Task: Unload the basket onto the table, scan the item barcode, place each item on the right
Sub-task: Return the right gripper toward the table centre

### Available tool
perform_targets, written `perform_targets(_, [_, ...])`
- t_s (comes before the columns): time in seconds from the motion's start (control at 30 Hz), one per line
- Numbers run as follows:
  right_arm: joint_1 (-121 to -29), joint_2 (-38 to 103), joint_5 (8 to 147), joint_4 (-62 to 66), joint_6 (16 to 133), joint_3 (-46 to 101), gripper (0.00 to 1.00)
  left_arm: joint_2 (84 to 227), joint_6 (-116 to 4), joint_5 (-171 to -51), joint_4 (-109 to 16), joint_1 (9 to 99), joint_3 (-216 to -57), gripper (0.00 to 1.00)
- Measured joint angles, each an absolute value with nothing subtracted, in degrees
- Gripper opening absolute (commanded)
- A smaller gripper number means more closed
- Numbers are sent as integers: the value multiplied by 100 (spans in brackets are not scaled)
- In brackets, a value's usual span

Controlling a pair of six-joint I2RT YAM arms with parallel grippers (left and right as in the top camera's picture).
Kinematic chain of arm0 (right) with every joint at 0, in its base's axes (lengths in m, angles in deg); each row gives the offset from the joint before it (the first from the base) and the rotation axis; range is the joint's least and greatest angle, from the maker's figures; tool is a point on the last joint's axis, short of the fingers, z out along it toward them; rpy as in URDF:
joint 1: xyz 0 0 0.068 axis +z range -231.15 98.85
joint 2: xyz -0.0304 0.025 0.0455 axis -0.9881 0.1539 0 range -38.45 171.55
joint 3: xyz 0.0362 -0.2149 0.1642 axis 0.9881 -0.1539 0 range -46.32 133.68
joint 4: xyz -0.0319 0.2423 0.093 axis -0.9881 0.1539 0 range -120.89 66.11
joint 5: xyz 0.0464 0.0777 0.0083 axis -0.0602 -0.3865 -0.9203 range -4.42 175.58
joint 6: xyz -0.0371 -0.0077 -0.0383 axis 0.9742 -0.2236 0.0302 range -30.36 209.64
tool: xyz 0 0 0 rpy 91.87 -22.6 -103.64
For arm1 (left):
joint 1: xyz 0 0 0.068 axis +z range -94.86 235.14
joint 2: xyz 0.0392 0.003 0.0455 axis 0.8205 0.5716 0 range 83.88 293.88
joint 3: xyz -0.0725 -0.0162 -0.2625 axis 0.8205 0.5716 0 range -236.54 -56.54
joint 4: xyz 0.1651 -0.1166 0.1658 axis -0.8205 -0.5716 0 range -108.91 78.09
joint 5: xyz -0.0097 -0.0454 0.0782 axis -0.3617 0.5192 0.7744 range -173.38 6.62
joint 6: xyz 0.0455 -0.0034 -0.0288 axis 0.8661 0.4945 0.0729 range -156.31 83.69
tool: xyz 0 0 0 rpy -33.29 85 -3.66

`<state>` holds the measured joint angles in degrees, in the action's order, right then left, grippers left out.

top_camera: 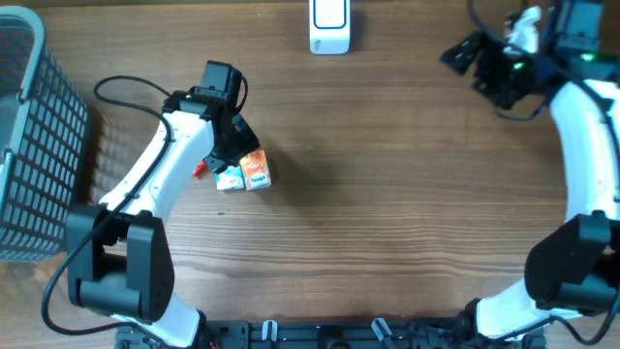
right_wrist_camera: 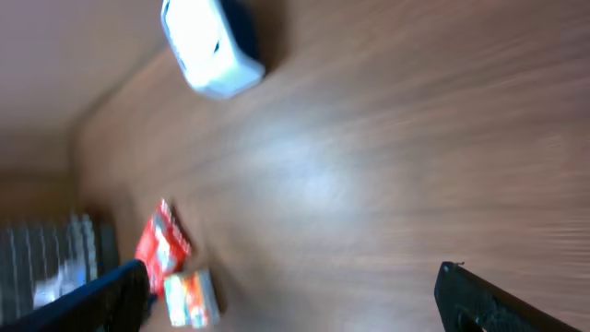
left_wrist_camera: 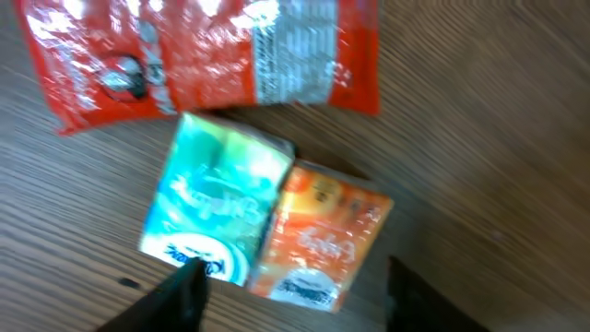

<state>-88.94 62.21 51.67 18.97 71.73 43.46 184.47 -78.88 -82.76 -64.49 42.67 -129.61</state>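
Tissue packs (top_camera: 244,174) sit well apart from scanner (top_camera: 329,26) and left-edge basket (top_camera: 29,145).

Grey wire basket (top_camera: 39,136) at left edge, wooden table (top_camera: 407,194)

No word can be read with certainty. The teal pack (left_wrist_camera: 217,198) carries a white brand name in slanted script across its front. The orange pack (left_wrist_camera: 318,240) just beside it carries the same kind of script, but both are too blurred to spell out. The red packet (left_wrist_camera: 212,55) has a pale panel of small print and a round emblem, also not legible.
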Motion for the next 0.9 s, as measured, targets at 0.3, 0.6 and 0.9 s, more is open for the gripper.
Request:
perform_targets(0.3, [-7346,6232,5151,724,7210,3096,100,18447,-7862,-8040,-6724,4645,-12961,60])
perform_targets(0.6, [-6004,6260,5523,-1313,5907,2027,98,18447,-7641,-7998,-6871,4835,-12961,46])
perform_targets(0.9, [-4863,6260,6563,-1501,5580,1970,98,18447,-7252,-8512,-6855,5683,-12961,27])
